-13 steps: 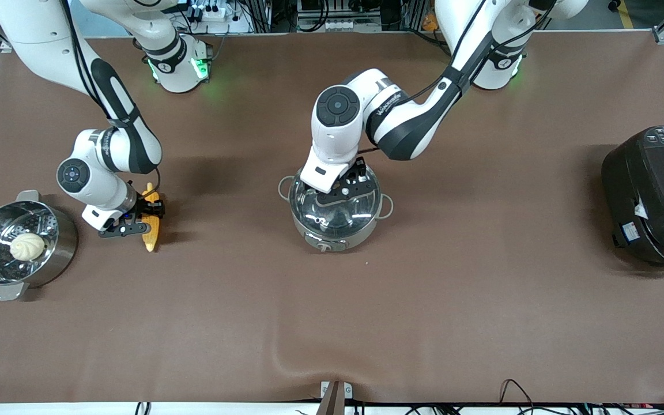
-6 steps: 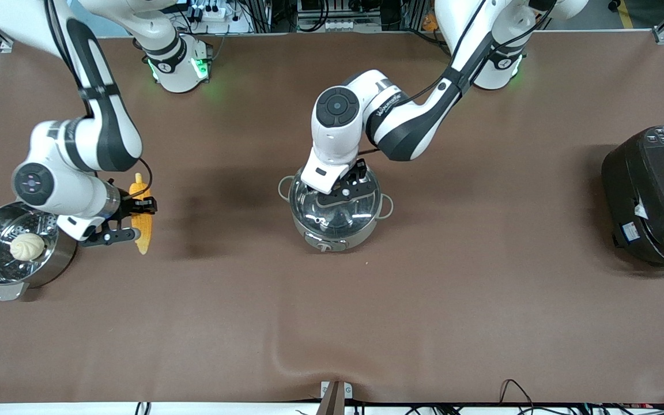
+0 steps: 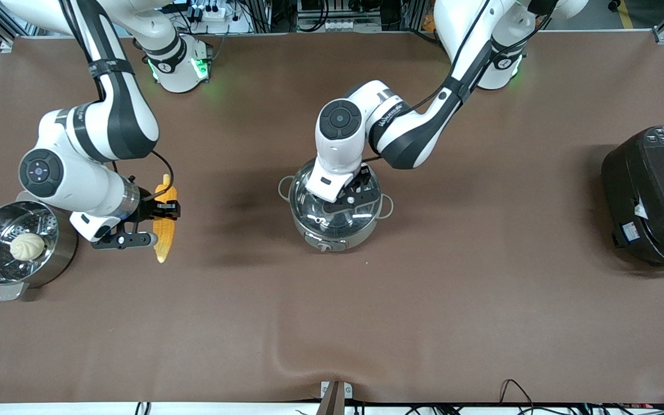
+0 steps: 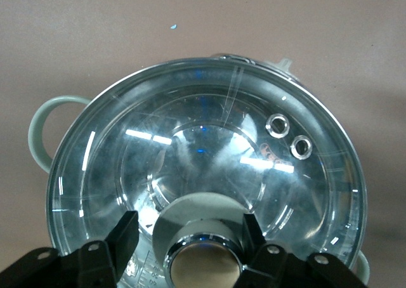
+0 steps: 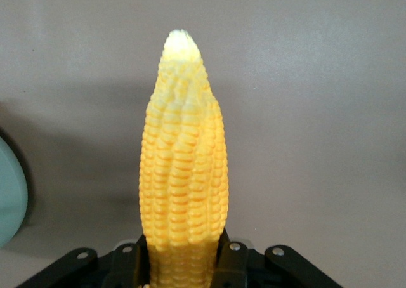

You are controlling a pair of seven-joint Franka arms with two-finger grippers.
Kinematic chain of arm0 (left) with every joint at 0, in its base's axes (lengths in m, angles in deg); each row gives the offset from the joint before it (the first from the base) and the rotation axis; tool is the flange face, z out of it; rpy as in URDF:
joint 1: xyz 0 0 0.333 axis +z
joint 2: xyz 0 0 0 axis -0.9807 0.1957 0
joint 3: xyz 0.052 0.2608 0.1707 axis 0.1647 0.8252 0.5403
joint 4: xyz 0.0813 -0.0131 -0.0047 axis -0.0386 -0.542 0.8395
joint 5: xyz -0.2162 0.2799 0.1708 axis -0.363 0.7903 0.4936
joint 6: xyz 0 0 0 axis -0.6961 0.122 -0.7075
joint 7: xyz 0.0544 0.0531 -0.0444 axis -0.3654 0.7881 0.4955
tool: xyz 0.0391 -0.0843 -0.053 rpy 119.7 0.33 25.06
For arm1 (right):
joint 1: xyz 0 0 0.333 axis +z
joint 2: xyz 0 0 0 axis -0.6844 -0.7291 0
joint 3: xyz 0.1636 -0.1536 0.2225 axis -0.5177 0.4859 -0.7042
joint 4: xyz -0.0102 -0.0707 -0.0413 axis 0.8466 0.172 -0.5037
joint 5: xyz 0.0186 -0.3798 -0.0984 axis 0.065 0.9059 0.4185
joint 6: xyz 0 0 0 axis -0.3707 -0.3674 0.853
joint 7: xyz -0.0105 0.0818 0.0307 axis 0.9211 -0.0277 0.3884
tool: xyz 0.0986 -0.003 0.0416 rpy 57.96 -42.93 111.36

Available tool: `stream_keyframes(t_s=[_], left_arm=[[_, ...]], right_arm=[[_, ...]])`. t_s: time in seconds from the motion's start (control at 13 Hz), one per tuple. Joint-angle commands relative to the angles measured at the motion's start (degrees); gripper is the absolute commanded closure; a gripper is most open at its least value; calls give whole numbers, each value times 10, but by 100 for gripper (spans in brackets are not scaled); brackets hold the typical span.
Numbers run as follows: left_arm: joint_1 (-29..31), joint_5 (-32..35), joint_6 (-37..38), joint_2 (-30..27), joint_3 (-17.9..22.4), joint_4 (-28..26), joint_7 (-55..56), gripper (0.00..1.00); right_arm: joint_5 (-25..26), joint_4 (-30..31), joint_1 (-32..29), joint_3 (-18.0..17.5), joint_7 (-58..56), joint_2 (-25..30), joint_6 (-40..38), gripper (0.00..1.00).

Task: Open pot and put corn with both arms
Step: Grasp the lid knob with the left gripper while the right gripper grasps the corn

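Note:
The steel pot (image 3: 332, 240) stands mid-table with its glass lid (image 3: 350, 222) on. My left gripper (image 3: 346, 198) is down over the lid. In the left wrist view its open fingers (image 4: 124, 232) stand either side of the copper-coloured knob (image 4: 203, 266), with a gap at one finger, and the lid (image 4: 209, 142) fills the view. My right gripper (image 3: 148, 223) is shut on the thick end of the corn (image 3: 165, 225) and holds it in the air over bare table beside the perforated pot. In the right wrist view the corn (image 5: 183, 174) points away from the gripper (image 5: 184, 257).
A steel pot with a perforated insert (image 3: 62, 249) holds a pale bun (image 3: 27, 246) at the right arm's end of the table. A big black cooker (image 3: 655, 196) stands at the left arm's end. Brown table cloth lies between the corn and the pot.
My right gripper has lifted the corn off the table and swung it a little toward the pot. My left gripper has shifted slightly over the lid onto the knob.

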Motion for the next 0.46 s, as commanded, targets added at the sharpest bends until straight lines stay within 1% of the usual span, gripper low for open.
stream_keyframes(t_s=[0.0, 0.08, 0.23, 0.31, 0.38], left_arm=[[-5, 15, 3, 5, 4, 13, 12, 55], [-6, 14, 3, 3, 4, 13, 15, 54], [-11, 12, 6, 2, 3, 12, 16, 48], [-15, 13, 6, 2, 3, 12, 21, 49], [-14, 12, 6, 2, 3, 12, 20, 61]], right_arm=[[-10, -18, 3, 3, 16, -10, -9, 100], [-9, -19, 7, 3, 27, -8, -16, 100], [-9, -23, 7, 3, 30, -7, -37, 100], [-9, -26, 7, 3, 30, -7, -43, 100], [-9, -27, 7, 3, 30, -7, -42, 100]])
